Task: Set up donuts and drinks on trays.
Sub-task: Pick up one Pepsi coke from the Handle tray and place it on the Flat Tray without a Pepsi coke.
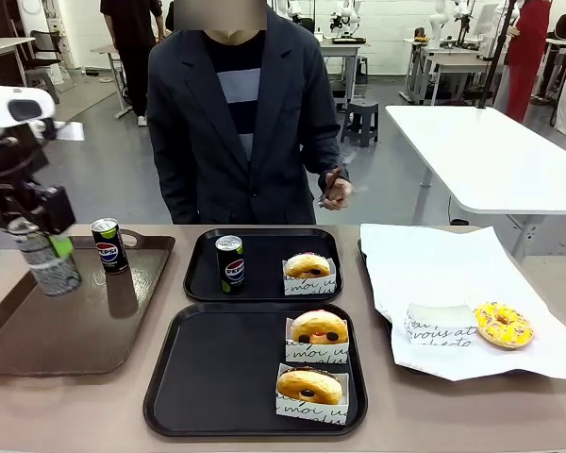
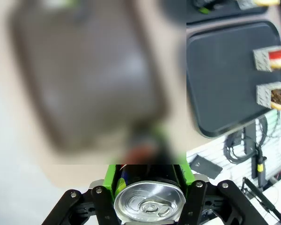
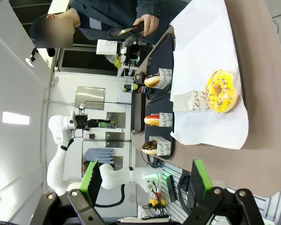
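On far tray [image 1: 264, 276], Pepsi can [image 1: 229, 263], script-sleeved donut [image 1: 307, 268]

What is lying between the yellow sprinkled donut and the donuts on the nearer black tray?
In the front view, a white paper sleeve, seemingly empty, lies on the white paper sheet beside the yellow sprinkled donut. A strip of table follows.

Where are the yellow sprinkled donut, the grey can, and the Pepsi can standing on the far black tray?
yellow sprinkled donut [image 1: 517, 329]: front view, icing right of its hole.
grey can [image 1: 55, 272]: front view, lower side wall.
Pepsi can [image 1: 230, 269]: front view, its logo.
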